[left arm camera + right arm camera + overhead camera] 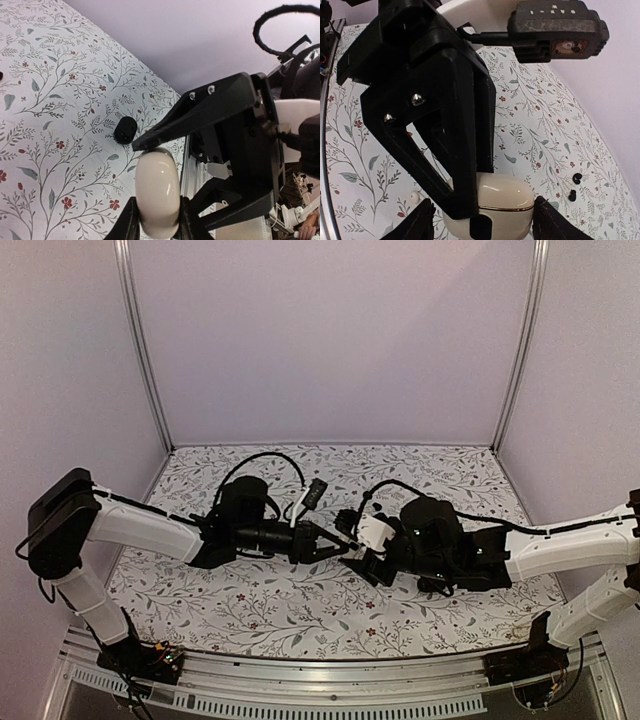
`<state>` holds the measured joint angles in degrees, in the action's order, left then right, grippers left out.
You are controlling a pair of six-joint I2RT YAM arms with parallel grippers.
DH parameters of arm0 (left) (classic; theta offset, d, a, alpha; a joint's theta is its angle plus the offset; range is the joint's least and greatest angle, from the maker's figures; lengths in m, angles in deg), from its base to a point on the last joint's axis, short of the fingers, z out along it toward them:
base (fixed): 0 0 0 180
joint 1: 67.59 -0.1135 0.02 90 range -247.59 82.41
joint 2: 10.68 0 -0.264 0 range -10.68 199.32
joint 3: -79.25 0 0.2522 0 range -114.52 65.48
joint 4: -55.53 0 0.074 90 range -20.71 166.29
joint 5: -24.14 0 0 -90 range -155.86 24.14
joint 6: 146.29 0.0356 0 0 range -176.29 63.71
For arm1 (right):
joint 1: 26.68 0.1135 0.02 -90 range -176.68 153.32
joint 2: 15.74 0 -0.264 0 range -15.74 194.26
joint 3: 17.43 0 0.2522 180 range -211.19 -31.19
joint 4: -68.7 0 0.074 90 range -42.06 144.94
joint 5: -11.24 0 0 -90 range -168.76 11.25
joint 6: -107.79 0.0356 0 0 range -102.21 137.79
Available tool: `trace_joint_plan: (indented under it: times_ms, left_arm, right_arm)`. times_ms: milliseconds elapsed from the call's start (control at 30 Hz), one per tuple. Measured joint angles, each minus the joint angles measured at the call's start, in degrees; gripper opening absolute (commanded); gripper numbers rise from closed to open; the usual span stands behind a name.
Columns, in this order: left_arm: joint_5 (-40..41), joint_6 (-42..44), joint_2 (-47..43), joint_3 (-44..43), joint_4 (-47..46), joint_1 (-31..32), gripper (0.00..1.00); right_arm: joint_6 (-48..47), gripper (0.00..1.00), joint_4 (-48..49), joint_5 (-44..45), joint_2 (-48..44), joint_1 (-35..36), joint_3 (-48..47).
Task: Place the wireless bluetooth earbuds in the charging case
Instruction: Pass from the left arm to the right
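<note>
My left tool (157, 222) is clenched on the cream charging case (157, 187), a finger pressed to each broad face. My right tool (485, 225) stands with its jaws wide on either side of the same case. One fingertip meets the top of the case, but I cannot tell whether that tool grips it or merely brackets it. The case seems to be raised off the desk (50, 125), between both tools.

The earbuds (576, 177) lie on the desk, close together and well apart from the case.

The shell is glossy and rounded and my left hold is narrow, so I judge it could squirt out or twist if the right tool drags on it. The two tools are crowded, so a small misjudged move could knock them together. The lid also looks shut.

Only the right wrist view shows the earbuds and the gold seam (505, 208). The left wrist view shows a black rounded object (125, 130) on the desk beyond the case. The top view shows the arms meeting mid-desk and hides all of these but part of the black object.
</note>
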<state>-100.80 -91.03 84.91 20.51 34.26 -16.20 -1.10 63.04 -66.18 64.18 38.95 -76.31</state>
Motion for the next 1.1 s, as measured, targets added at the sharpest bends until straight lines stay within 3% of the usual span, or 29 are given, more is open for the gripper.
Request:
trace_joint_plan:
  times_ms: [300, 567, 667, 900, 1100]
  left_arm:
    - [0.9, 12.9, -8.8, 0.9, 5.9, 0.3, 0.01]
    - [0.3, 24.8, -16.2, 3.8, 10.6, 1.7, 0.02]
    - [-0.2, 28.3, -17.8, 4.2, 12.2, 2.8, 0.02]
    - [0.3, 33.9, -18.8, 4.2, 15.3, 6.6, 0.01]
    - [1.4, 35.6, -18.8, 4.2, 16.6, 8.3, 0.0]
  right_arm:
    - [6.7, 0.93, 0.7, -10.5, -8.7, -1.8, 3.5]
    - [15.1, 0.99, 0.4, -22.7, -13.7, -4.3, 3.2]
    - [16.1, 0.94, -2.0, -26.9, -13.7, -4.5, 1.7]
    - [15.5, 0.69, -6.0, -33.2, -12.7, -5.0, -3.2]
    - [14.4, 0.63, -9.7, -36.7, -8.3, -5.0, -5.9]
